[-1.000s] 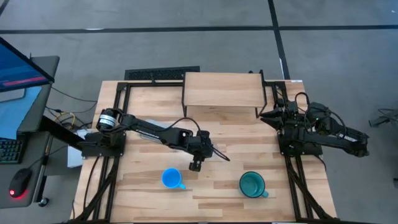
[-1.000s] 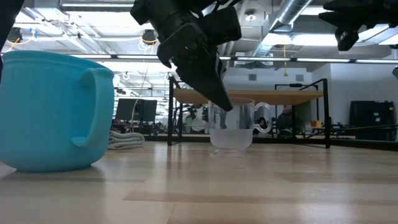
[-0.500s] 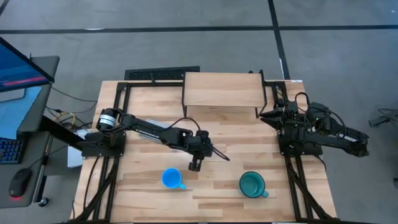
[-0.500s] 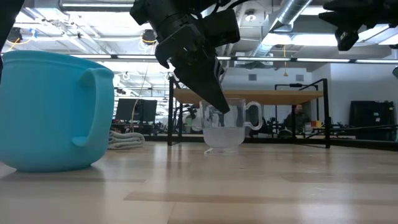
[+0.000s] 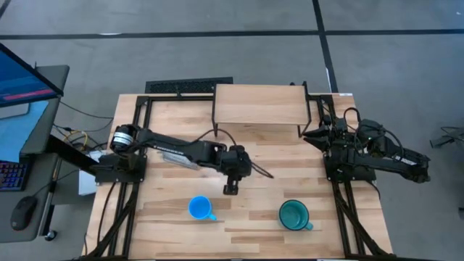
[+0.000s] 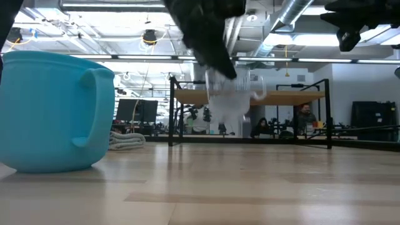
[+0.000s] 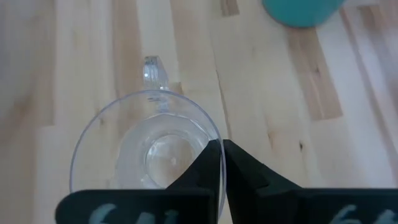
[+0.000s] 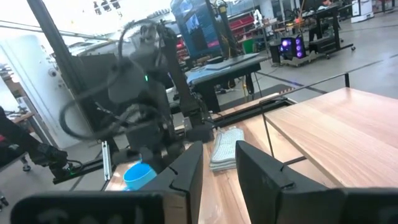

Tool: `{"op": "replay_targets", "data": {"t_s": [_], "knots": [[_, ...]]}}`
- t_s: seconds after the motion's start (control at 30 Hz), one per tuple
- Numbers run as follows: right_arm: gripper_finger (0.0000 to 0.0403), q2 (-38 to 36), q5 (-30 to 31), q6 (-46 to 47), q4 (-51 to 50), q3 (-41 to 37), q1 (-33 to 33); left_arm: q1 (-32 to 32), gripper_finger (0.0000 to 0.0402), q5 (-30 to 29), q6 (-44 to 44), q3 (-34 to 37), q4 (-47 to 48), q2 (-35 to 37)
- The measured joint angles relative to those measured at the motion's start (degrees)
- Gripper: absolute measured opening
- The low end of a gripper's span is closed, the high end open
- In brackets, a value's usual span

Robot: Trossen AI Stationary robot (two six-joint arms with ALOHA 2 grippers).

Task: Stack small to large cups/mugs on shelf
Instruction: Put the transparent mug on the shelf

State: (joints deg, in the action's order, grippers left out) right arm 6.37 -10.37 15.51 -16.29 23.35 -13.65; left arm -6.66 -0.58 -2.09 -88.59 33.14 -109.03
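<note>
The clear glass cup (image 7: 146, 149) hangs off the tabletop (image 5: 254, 163), near mid-table, pinched by its rim in your left gripper (image 7: 221, 163), so it stays upright for carrying to the shelf (image 5: 257, 104). The blue mug (image 5: 199, 208) and teal mug (image 5: 293, 214) wait along the front edge. Your right gripper (image 8: 217, 163) idles beside the shelf, jaws parted and empty.
</note>
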Motion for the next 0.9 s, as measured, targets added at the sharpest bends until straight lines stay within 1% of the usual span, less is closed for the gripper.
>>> {"op": "replay_targets", "data": {"t_s": [0.2,0.3,0.43,0.53,0.67,0.8,0.9], "knots": [[0.0118,0.0,0.0,0.0,0.0,0.0,0.0,2.2,0.0000,-0.1,1.5,-12.1,11.2,0.0],[0.0118,0.0,0.0,0.0,-0.1,-0.5,0.0,3.9,0.0000,-0.1,1.5,-18.5,15.1,0.0],[0.0118,0.0,0.0,0.1,-1.0,-1.2,0.0,7.1,0.0000,-0.4,-2.2,-26.8,21.6,0.0],[0.0118,0.0,0.0,0.1,-2.5,-1.2,0.0,9.8,0.0000,-0.1,-6.7,-31.8,26.4,0.1],[0.0118,0.0,0.0,0.0,-3.0,-1.2,0.0,14.0,0.0000,2.3,-14.9,-36.3,32.7,0.1],[0.0118,0.0,0.0,0.0,-3.0,-1.2,0.0,18.8,0.0000,5.4,-22.6,-37.4,36.6,0.1],[0.0118,0.0,0.0,0.0,-3.0,-1.2,0.0,22.2,0.0000,5.9,-33.0,-37.4,38.7,0.0]]}}
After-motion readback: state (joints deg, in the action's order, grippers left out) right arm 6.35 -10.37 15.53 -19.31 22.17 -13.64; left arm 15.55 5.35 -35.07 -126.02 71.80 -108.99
